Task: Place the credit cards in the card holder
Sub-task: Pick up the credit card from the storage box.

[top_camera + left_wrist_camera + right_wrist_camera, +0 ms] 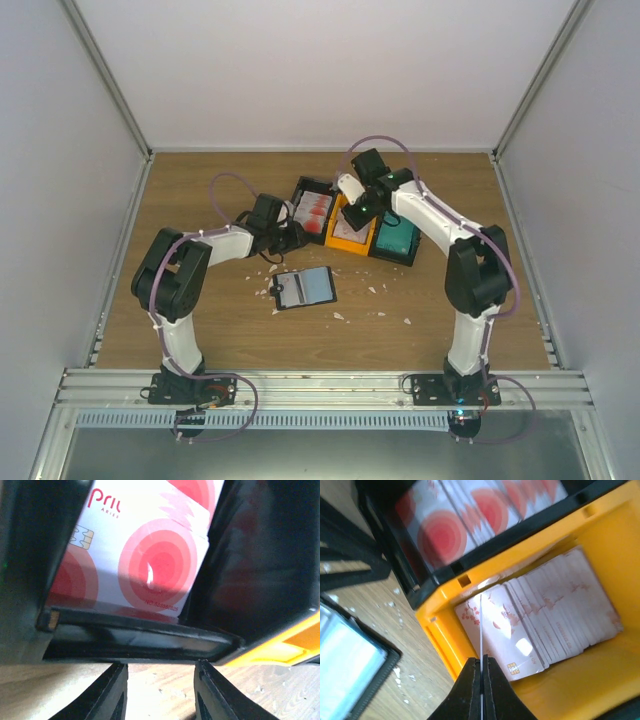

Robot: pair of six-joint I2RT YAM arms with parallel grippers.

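The right end effector [481,664] is clenched on a single whitish-grey card [481,625], gripping its near edge so the card stands on end, seen edge-on as a thin line above the orange tray [580,525]. A pinch on the edge suits a card this thin, and it leaves the far edge free to lead into a slot. Beneath it the stack of whitish-grey cards [560,610] lies fanned in the tray.

The left end effector [161,672] is released, its fingers apart with only bare table between them. It sits low at the near rim of the black tray [150,640] that holds the red-and-white cards [150,555]; I judge it is placed either to steady that tray or to reach for a card.

In the overhead view the card holder [303,288] lies open and flat on the table [450,300], bluish inside up, at about 7 o'clock from the right end effector and 5 o'clock from the left one. A whitish-grey card is visibly in it. White scraps [380,290] are scattered around it.

The step in hand looks like lifting the card clear; carrying it to the holder is not yet done.
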